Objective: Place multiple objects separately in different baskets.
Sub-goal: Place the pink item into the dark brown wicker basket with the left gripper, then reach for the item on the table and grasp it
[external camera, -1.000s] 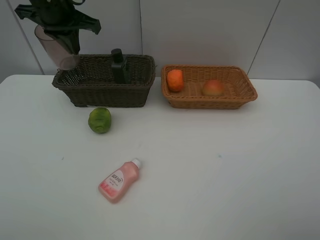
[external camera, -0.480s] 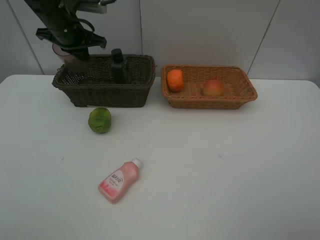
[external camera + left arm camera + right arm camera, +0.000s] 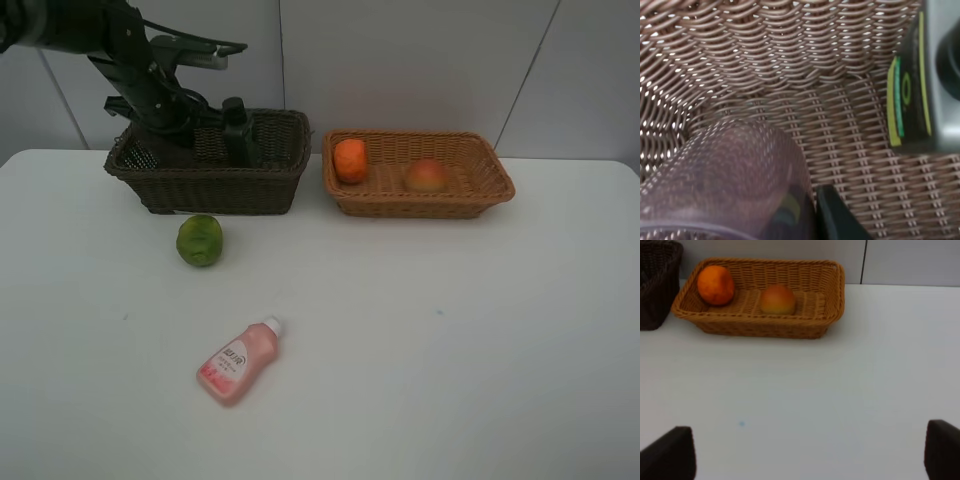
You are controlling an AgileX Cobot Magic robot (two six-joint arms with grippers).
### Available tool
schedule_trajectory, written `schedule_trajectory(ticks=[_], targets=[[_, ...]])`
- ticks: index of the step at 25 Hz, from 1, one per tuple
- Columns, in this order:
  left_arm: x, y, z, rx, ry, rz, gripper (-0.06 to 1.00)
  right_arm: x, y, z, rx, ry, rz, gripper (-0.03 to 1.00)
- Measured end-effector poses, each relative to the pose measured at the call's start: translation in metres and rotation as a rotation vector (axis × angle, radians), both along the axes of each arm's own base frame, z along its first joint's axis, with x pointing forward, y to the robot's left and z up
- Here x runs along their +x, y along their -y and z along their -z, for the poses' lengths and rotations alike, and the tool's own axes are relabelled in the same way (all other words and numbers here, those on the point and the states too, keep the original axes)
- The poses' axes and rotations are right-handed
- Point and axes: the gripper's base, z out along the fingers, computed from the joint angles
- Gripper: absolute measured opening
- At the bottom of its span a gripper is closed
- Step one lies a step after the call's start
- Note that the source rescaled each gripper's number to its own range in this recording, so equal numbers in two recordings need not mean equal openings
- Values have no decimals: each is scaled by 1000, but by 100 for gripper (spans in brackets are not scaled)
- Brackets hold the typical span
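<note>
Translucent mauve cup [image 3: 725,170], clamped in left gripper [image 3: 168,118], inside dark woven basket [image 3: 200,185]; right gripper [image 3: 805,452] spread apart.

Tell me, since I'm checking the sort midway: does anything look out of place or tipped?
The pink bottle lies on its side on the table, and the green citrus sits outside the dark basket. The cup is inside that basket. Nothing looks spilled or damaged.
</note>
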Motion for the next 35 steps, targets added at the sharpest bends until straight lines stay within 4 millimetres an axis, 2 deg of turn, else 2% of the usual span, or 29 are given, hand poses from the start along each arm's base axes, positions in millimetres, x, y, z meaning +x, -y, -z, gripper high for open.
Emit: schedule_trajectory(ticks=[8,11,13,16,18,20,23,27,35], targets=[[2,2,13,-21,-18,-11,9,0,0,0,0,0,0,97],[2,2,13,-28,-20,-15,13,0,0,0,0,0,0,97],[2,2,13,-32,-20,-17,26,0,0,0,0,0,0,97],[2,2,13,-36,-22,-20,60,0,0,0,0,0,0,97],[1,2,13,-37,-23,-21,79,0,0,0,0,0,0,97],[1,2,13,-40,-24,-25,89,0,0,0,0,0,0,97],[1,2,6,-45,-12,-27,93,0,0,0,0,0,0,97],[-3,1,-15,-55,17,-32,94,0,0,0,0,0,0,97],[-25,3,-56,-41,-46,-42,94,0,0,0,0,0,0,97]])
